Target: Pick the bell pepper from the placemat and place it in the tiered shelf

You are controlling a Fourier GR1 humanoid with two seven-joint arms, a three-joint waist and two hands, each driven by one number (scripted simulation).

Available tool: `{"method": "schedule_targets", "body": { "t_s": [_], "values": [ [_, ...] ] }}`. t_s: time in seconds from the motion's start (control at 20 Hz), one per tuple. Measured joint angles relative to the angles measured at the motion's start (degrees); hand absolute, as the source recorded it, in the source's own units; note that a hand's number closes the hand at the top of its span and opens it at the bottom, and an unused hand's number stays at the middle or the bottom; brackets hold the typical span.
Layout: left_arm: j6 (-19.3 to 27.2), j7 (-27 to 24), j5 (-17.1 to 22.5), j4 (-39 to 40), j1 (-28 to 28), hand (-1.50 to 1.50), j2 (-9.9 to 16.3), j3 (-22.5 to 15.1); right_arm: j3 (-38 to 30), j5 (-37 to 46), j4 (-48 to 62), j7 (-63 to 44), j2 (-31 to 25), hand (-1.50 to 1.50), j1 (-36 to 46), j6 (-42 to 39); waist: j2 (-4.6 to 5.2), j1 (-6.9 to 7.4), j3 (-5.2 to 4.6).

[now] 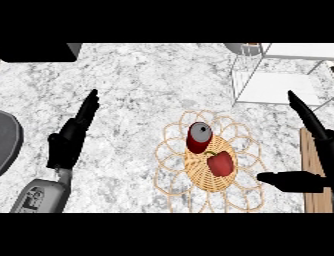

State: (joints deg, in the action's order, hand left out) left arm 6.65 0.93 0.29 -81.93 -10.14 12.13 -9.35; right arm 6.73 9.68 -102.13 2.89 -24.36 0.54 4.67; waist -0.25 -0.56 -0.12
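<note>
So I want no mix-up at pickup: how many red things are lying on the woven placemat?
2. A red can lies on the placemat toward its far side, and the red bell pepper sits just nearer and to the right of it. Nothing else seems hidden there.

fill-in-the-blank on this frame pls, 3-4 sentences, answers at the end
1. The bell pepper lies on the woven ____, not yet picked up.
2. Next to the pepper stands a red ____ with a grey top.
3. The tiered shelf is ____ in colour and sits beyond the placemat.
4. The right hand is ____, thumb pointing toward the pepper; the left hand is held apart.

Answers: placemat; can; white; open
</note>
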Motion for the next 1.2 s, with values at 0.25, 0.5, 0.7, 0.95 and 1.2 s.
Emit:
{"method": "schedule_targets", "body": {
  "t_s": [0.25,0.5,0.7,0.95,1.2],
  "values": [
    [0.36,0.56,-0.73,-0.09,-0.58,0.0,-0.64,-0.34,5.99,7.9,-8.69,-13.8,-5.09,-1.5,-0.09,-4.68,-0.05,0.15,-0.06],
    [-0.02,0.42,-0.85,-0.3,-0.18,0.0,-0.51,-0.09,11.53,15.38,-16.45,-28.32,-9.08,-1.5,1.66,-11.24,-0.02,0.37,-0.08],
    [0.19,-0.07,-1.51,0.15,-0.06,0.0,-1.57,-0.23,16.2,20.26,-21.12,-39.31,-7.52,-1.5,3.95,-16.02,0.09,0.49,0.0],
    [-0.97,0.28,-1.94,-0.77,0.45,0.0,-1.78,0.73,21.41,26.44,-24.07,-46.68,-2.13,-1.5,4.58,-19.46,0.15,0.57,0.07],
    [-1.7,0.5,-2.94,-0.54,-0.06,0.0,-2.79,1.63,24.84,33.09,-23.12,-48.0,3.09,-1.5,4.69,-20.1,0.19,0.53,0.09]
  ]
}}
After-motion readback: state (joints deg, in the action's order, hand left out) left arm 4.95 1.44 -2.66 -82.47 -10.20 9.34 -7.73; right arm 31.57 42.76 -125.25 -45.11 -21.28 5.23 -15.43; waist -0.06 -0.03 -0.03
